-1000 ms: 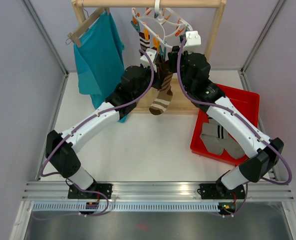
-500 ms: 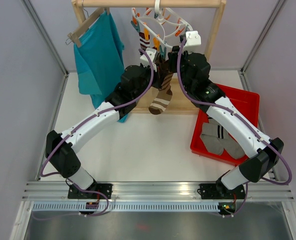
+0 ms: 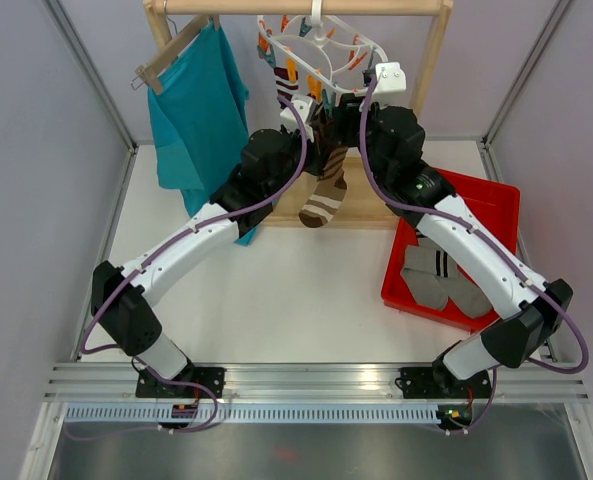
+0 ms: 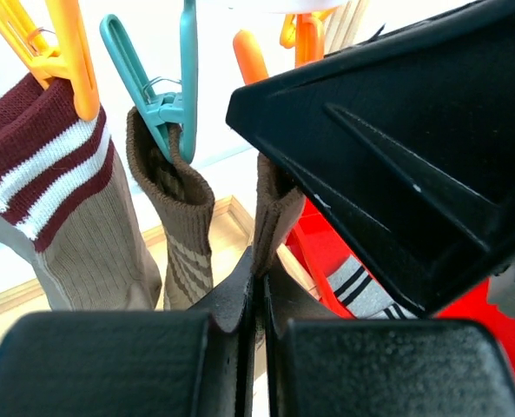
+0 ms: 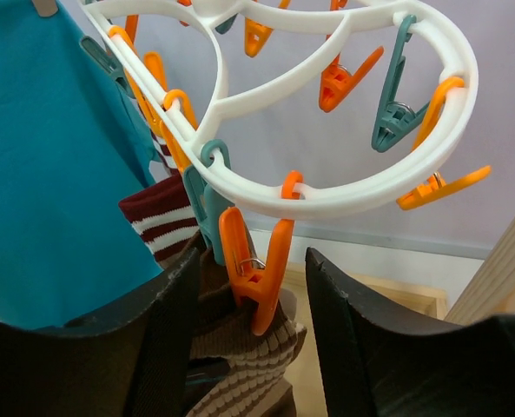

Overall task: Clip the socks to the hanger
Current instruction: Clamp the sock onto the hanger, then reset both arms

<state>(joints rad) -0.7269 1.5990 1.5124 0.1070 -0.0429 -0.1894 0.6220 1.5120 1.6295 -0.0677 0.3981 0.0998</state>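
While the left pincer [image 4: 257,295] is clamped on the cuff of a brown sock [image 4: 276,204], just below the hanger [image 5: 353,195] at the far middle, the right pincer [image 5: 253,265] stands apart, with an orange clip [image 5: 257,282] between its fingers, just above that cuff.

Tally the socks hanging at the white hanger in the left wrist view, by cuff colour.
Maroon-and-white-cuff sock: 1
Brown-cuff sock: 2
Total: 3
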